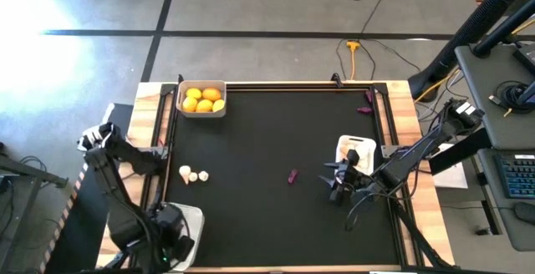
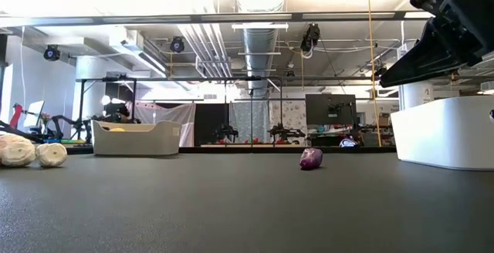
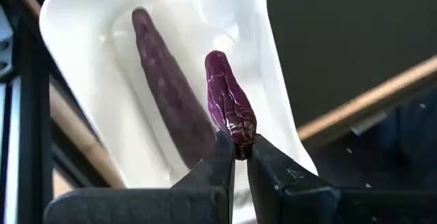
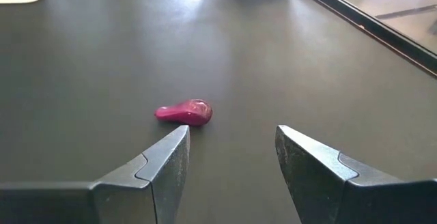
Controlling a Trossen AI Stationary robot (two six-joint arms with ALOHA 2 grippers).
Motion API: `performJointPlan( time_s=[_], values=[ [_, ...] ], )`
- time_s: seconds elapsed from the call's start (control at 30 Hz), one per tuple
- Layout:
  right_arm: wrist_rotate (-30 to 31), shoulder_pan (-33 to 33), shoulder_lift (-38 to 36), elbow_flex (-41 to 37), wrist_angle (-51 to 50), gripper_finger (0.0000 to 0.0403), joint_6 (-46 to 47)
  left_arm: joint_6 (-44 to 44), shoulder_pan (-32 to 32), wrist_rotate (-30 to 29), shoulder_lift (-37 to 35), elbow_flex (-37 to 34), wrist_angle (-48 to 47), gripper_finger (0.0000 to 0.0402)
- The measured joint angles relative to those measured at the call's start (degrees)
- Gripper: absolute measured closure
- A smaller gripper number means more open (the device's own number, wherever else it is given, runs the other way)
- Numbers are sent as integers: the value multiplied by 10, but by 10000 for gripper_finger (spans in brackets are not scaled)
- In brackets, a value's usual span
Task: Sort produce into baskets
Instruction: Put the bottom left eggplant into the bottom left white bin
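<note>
Left wrist view: left hand (image 3: 239, 157) pinches a small eggplant (image 3: 230, 104) above a white basket (image 3: 266, 67). Right hand (image 4: 232, 152) open near a tiny eggplant (image 4: 184, 113).

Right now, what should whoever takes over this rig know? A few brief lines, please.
Left claw: shut on a small eggplant, held over the near-left tray, which holds one long eggplant.
Right claw: open, empty, low over the mat beside the right tray, facing a tiny eggplant.
Done: citrus sit in the far-left tray.
Left: drop the held eggplant; fetch the tiny one and the purple pieces at the far-right edge; three garlic bulbs lie loose at left.
</note>
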Motion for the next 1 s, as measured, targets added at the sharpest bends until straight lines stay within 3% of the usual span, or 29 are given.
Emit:
performJointPlan(
  time_s=[0.13, 0.3, 0.57, 1.0],
  values=[
    [4, 0, 0, 0, 0, 193, -1, 7, 8, 2, 4, -38, 51, 391],
    [4, 0, 0, 0, 0, 193, -1, 3, 12, 47, 5, -90, 81, 391],
    [4, 0, 0, 0, 0, 193, -1, 3, 29, 32, 5, -127, 105, 389],
    [4, 0, 0, 0, 0, 193, -1, 4, 52, 28, 24, -170, 113, 320]
  ],
)
